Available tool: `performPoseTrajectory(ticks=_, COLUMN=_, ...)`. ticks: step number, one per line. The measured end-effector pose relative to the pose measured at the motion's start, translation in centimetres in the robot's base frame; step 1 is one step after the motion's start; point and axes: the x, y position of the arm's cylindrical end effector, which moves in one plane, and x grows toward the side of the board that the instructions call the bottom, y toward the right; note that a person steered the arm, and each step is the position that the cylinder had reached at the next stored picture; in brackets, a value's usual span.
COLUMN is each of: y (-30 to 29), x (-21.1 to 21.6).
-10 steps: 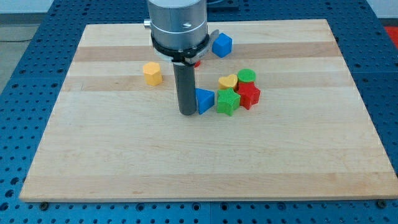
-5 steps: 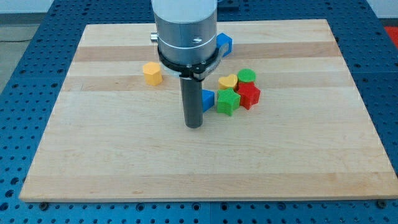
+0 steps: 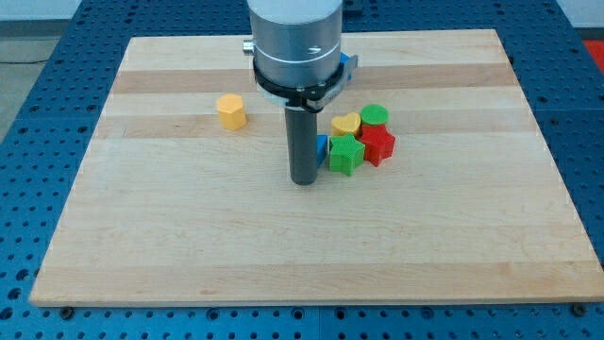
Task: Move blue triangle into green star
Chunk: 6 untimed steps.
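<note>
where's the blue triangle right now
The blue triangle sits near the board's middle, mostly hidden behind my tip, pressed against the green star on its right.

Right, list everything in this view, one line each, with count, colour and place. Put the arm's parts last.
blue triangle: 1, blue, mostly hidden behind the rod, touching the green star's left side.
green star: 1, green, centre of the board, in the cluster.
red block: 1, red, right of the green star, shape unclear.
yellow heart: 1, yellow, just above the green star.
green cylinder: 1, green, top right of the cluster.
yellow hexagon: 1, yellow, alone toward the view's left.
blue block: 1, blue, near the view's top, mostly hidden behind the arm.
wooden board: 1, light wood, on a blue perforated table.
my tip: 1, dark rod end, just left of the blue triangle.
</note>
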Motion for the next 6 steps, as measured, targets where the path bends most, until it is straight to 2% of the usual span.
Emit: performPoseTrajectory(ticks=6, y=-0.8, x=-2.1)
